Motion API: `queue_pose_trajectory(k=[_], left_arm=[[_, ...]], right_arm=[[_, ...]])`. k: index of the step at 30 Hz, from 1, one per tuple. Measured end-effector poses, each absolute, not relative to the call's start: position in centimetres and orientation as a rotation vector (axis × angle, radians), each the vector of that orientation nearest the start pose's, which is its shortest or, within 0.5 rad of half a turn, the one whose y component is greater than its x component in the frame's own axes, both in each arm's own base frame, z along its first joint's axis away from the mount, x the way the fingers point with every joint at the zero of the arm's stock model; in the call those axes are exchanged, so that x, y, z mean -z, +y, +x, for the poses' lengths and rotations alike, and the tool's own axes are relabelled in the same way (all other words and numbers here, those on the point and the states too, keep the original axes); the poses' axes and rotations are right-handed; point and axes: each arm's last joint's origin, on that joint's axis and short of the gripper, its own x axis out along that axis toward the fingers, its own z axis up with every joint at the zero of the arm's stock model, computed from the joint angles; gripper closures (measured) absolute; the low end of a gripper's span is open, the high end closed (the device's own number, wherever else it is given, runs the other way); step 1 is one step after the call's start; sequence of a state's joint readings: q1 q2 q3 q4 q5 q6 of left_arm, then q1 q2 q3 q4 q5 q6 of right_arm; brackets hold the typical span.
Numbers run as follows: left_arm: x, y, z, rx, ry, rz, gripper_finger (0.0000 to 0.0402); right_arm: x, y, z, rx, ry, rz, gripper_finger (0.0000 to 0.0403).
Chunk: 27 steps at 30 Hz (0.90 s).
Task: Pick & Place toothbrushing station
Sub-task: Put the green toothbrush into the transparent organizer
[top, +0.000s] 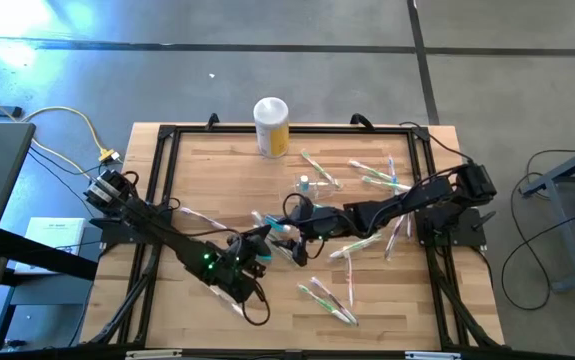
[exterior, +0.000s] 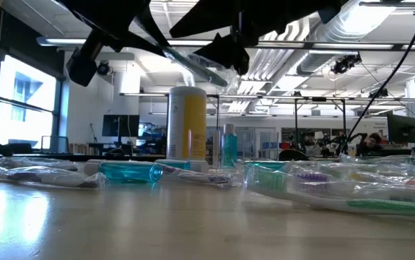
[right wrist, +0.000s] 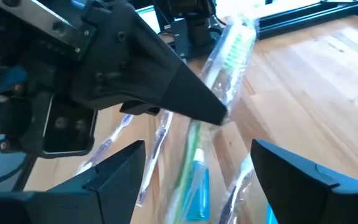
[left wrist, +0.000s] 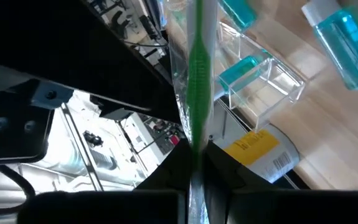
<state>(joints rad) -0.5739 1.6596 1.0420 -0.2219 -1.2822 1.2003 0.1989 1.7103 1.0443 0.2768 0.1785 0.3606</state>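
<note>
The toothbrushing station (left wrist: 263,78), a small clear boxy holder with a teal item inside, stands on the table near the yellow canister (top: 271,125) and a small blue bottle (top: 305,183). My left gripper (top: 263,240) is at the table's middle, shut on a green toothbrush in a clear wrapper (left wrist: 197,68), above the table. My right gripper (top: 293,214) is open and empty, just to the right of the left gripper, and its fingers (right wrist: 119,171) face the left gripper (right wrist: 185,99). My left gripper pinches the wrapped green toothbrush between its two fingers (left wrist: 194,180), through the clear wrapper. The brush's bristle end (right wrist: 235,40) sticks out beyond the fingertips. The toothbrush is lifted clear of the table and tilted (exterior: 200,68).
Several wrapped toothbrushes (top: 329,300) lie scattered over the wooden table, more of them at the far right (top: 377,175). A teal tube (exterior: 131,171) and wrapped brushes (exterior: 337,189) lie in front of the low camera. A black frame (top: 167,135) borders the table.
</note>
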Motion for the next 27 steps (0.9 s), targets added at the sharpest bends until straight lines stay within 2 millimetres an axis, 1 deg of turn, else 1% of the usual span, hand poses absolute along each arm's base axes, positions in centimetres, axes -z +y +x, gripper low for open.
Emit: queue_pose_trajectory(k=[6,10,16,23,25,27], left_arm=[[-21.7,-15.5,29.1,-0.29,0.914,1.811,0.0389],[-21.7,-15.5,29.1,-0.29,0.915,1.813,0.0389],[-21.7,-15.5,29.1,-0.29,0.915,1.813,0.0389],[-21.7,-15.4,29.2,-0.286,0.925,1.827,0.0389],[-21.7,-15.4,29.2,-0.289,0.923,1.824,0.0389],[-21.7,-15.4,29.2,-0.289,0.919,1.82,0.0389]], right_arm=[[-22.3,6.8,36.9,0.051,0.391,0.284,0.0119],[-22.3,6.1,37.0,0.067,0.393,0.287,0.0119],[-22.3,5.1,37.2,0.031,0.407,0.341,0.0119],[-21.1,4.7,37.9,-0.02,0.424,0.36,0.0119],[-20.7,4.7,37.8,-0.02,0.447,0.356,0.0119],[-20.7,4.6,38.1,-0.039,0.425,0.361,0.0119]])
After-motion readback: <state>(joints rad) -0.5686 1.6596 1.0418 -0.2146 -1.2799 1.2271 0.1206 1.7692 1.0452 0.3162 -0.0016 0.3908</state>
